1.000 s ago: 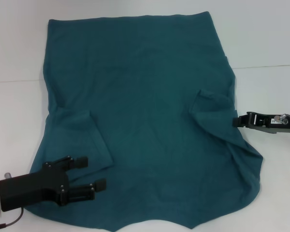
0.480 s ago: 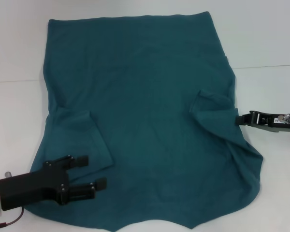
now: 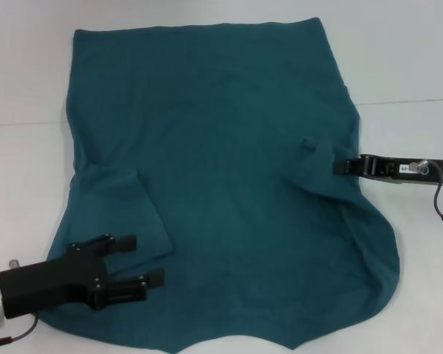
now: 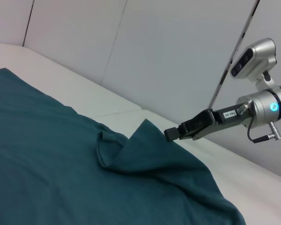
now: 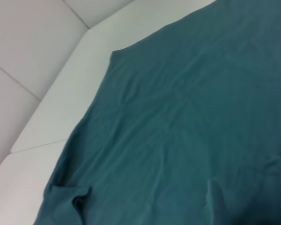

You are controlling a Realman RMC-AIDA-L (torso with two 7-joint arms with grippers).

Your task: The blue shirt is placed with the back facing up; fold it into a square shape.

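Observation:
The blue shirt (image 3: 221,162) lies spread on the white table, plain side up, with both sleeves folded inward. My left gripper (image 3: 144,259) is open at the near left, its fingers over the cloth just below the folded left sleeve (image 3: 125,199). At the shirt's right edge my right gripper (image 3: 338,167) is shut on the folded right sleeve. The left wrist view shows that right gripper (image 4: 171,134) pinching a raised ridge of the shirt (image 4: 47,154). The shirt (image 5: 187,117), table and wall panels appear in the right wrist view.
The white table (image 3: 399,66) surrounds the shirt on the left, right and far sides. A seam line crosses it at mid-height. White wall panels (image 4: 168,56) stand beyond the far edge.
My right gripper has moved left and slightly away, carrying the right sleeve fold inward over the shirt body. The left gripper has shifted only slightly.

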